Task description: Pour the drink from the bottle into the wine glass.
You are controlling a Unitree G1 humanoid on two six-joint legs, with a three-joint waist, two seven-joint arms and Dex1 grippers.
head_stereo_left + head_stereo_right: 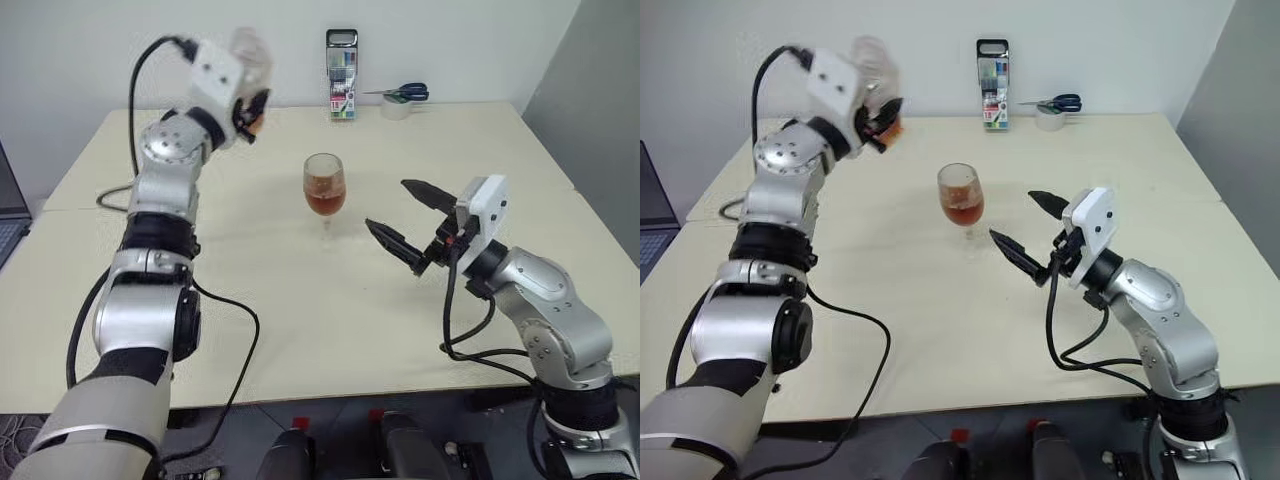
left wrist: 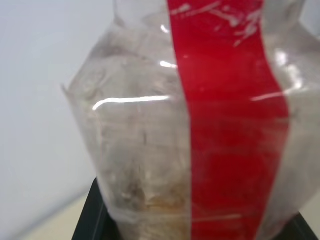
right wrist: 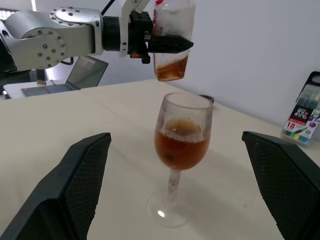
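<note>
Both jaws first: my right gripper [image 1: 403, 222] has its two black, mesh-textured fingers spread wide with nothing between them, and my left gripper [image 3: 172, 44] is clamped on the bottle [image 3: 171, 37].

Nearest me, the right arm reaches forward well above the cream tabletop [image 1: 330, 330], elbow bent, its fingers pointing inward toward the glass [image 1: 324, 193] and stopping just short of it. I see the glass standing upright near the tabletop's middle: clear, rounded bowl, thin stem, round foot. Reddish-amber drink [image 3: 181, 147] fills the lower part of the bowl, with a foamy ring at the surface.

Farther out, my left arm is raised high, holding the bottle in the air, up and to the left of the glass and apart from it. It is clear, slightly crumpled plastic with a red label strip, and a little amber liquid sits at its base.

At the far edge stand a marker pack [image 1: 342, 90] and scissors [image 1: 402, 94] on a tape roll [image 1: 397, 108].
</note>
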